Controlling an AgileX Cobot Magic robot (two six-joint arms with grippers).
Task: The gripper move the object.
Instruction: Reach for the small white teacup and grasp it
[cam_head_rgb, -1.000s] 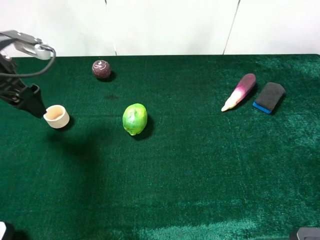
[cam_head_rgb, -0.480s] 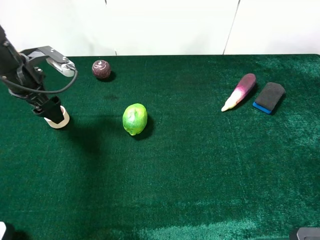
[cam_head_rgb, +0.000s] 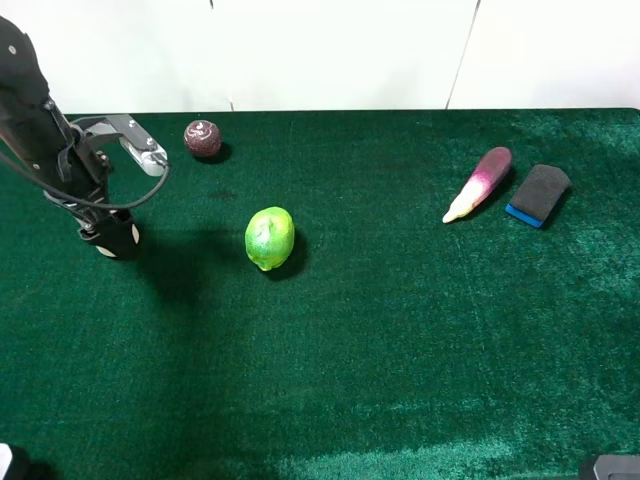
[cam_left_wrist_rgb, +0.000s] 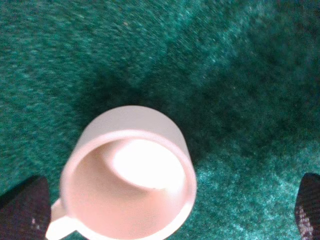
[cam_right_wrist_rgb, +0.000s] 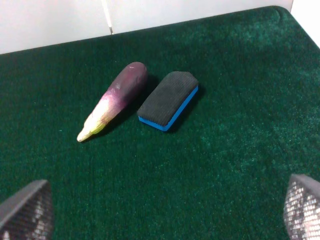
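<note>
The cream cup (cam_head_rgb: 126, 239) stands upright on the green cloth at the far left, mostly hidden under my left gripper (cam_head_rgb: 103, 232). In the left wrist view the cup (cam_left_wrist_rgb: 131, 172) lies between the two black fingertips (cam_left_wrist_rgb: 24, 210), with its small handle towards one of them. The jaws stand wide apart on either side of the cup, and I cannot tell whether they touch it. My right gripper (cam_right_wrist_rgb: 165, 210) is open and empty above bare cloth, short of the eggplant and the sponge.
A green round fruit (cam_head_rgb: 269, 238) lies right of the cup. A dark maroon ball (cam_head_rgb: 203, 138) sits near the back edge. A purple eggplant (cam_head_rgb: 479, 184) (cam_right_wrist_rgb: 115, 100) and a black-and-blue sponge (cam_head_rgb: 538, 194) (cam_right_wrist_rgb: 168, 100) lie at the right.
My left arm has swung right from beside the cup and come down over it, so the cup is now covered. The cup has not moved.
</note>
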